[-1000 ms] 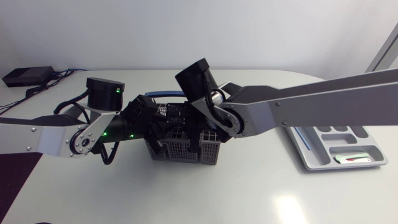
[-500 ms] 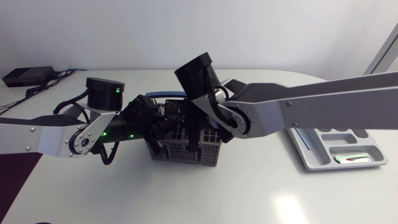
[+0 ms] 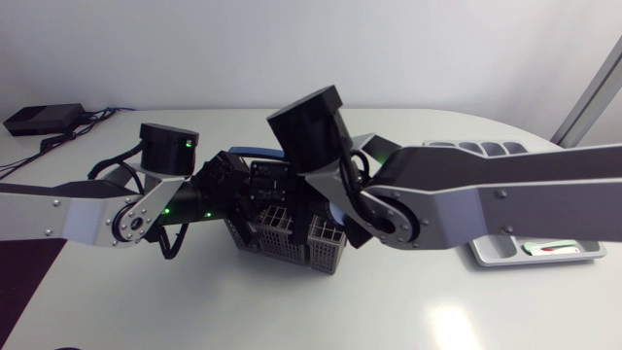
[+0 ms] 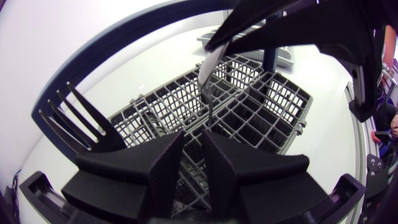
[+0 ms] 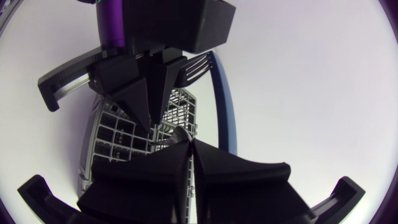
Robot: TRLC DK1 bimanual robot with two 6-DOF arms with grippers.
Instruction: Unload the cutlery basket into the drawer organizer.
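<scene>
From above, your left arm (image 3: 87,209) and right arm (image 3: 486,190) meet over the grey basket (image 3: 292,233). The basket stands mid-desk (image 3: 292,311), its blue handle (image 3: 251,152) raised at the far side. The right arm's bulk covers much of the basket and crosses the organizer (image 3: 486,256) at the desk's right end. The part of the organizer you can see holds one red-and-white item (image 3: 552,250) in a near compartment. A black box (image 3: 44,119) sits well apart at the far left corner.

In the left wrist view, your left pincer (image 4: 193,134) is clenched on a wall of the basket, with grid showing in the slim gap between its fingers. Just ahead, the right pincer (image 4: 217,42) comes in from above, grasping a silver utensil (image 4: 208,65). The utensil's thin stem runs down into a middle cell. A black fork (image 4: 78,115) stands tines-up in a cell beside the handle.

In the right wrist view, the right pincer's fingers are pressed close, and a sliver of the utensil shows at their tips over the basket. The left pincer faces it from across, tips down at the basket's rim, crowding the same cells. The fork stands behind the left pincer, next to the handle.
</scene>
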